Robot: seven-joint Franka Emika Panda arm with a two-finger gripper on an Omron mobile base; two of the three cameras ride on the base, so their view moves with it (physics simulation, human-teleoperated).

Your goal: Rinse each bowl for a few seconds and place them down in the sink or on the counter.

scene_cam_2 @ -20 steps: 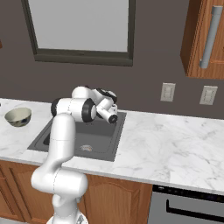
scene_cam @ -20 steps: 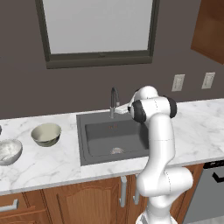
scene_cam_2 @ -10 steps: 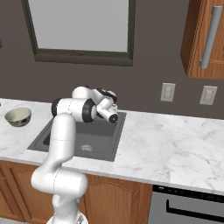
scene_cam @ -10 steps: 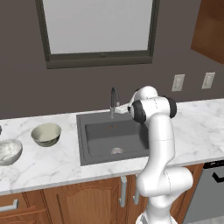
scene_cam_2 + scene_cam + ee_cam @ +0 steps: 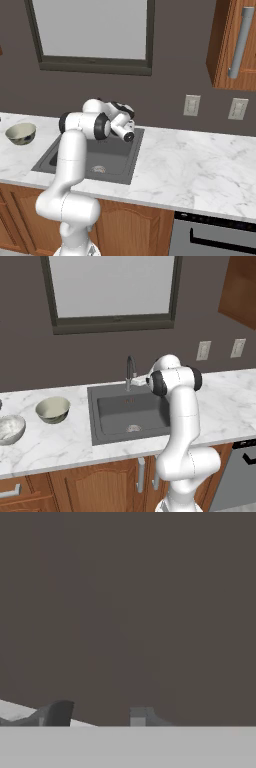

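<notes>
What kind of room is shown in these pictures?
Most likely a home kitchen: a dark sink with a faucet set in a marble counter, wooden cabinets beneath, and two bowls nearby.

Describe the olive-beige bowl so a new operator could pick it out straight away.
Start at the dark sink sunk in the white marble counter and look to its left in the left base view. Two bowls sit on the counter there; the olive-beige bowl is the one nearer the sink. Its pale cream inside and dark-patterned olive outside set it apart from the whitish marbled bowl farther left.
</notes>
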